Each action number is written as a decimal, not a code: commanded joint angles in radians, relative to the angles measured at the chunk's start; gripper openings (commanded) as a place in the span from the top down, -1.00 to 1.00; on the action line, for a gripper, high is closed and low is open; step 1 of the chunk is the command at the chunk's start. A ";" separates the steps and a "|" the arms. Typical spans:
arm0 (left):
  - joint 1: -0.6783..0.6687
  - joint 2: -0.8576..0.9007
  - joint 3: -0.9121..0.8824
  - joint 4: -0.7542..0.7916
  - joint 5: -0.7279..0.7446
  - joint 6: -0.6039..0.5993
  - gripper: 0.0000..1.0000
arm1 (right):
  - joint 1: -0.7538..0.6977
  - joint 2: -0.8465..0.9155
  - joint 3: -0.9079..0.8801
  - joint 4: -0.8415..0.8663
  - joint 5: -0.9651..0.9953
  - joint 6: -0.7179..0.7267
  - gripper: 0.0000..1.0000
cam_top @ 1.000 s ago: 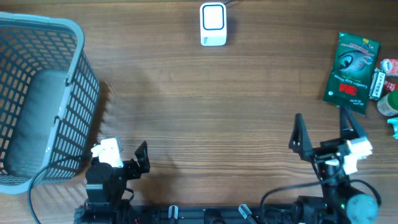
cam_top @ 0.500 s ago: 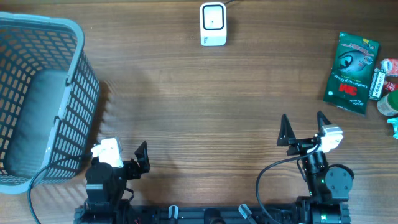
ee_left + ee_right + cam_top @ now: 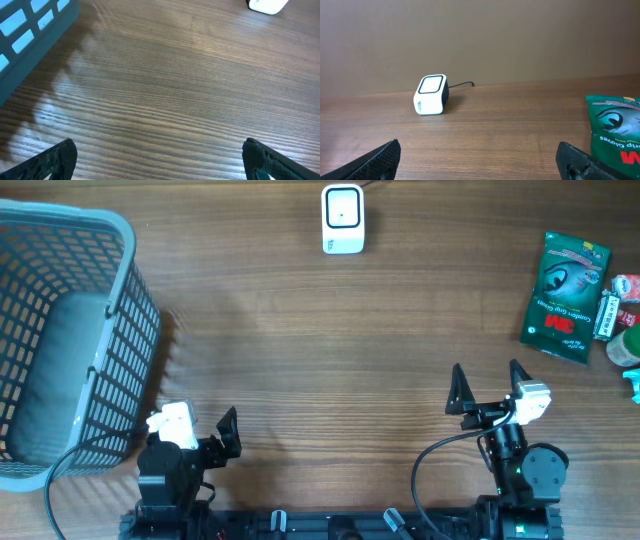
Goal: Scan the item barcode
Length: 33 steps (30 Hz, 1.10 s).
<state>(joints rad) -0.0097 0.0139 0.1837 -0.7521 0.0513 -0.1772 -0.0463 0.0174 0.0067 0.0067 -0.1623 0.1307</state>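
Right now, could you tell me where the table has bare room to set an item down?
The broad stretch of table between the basket and the green packet, in front of the scanner, is bare. The right edge is crowded: the packet lies beside several small items.

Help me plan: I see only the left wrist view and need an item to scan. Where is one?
Observer: A green plastic packet with red lettering lies flat near the table's right edge.
Operator: Which gripper is nearer?
Observer: The right gripper, open and empty, short of the packet.
Operator: Is the white corner in my view the scanner?
Observer: Yes, a small white box scanner with a dark-rimmed window on top.
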 commanded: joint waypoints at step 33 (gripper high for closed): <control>-0.043 -0.010 -0.178 0.676 0.012 0.269 -1.00 | 0.003 -0.010 -0.002 0.003 0.017 0.007 -0.99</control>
<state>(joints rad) -0.0479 0.0128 0.0147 -0.0738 0.0757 0.0784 -0.0463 0.0174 0.0063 0.0067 -0.1555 0.1307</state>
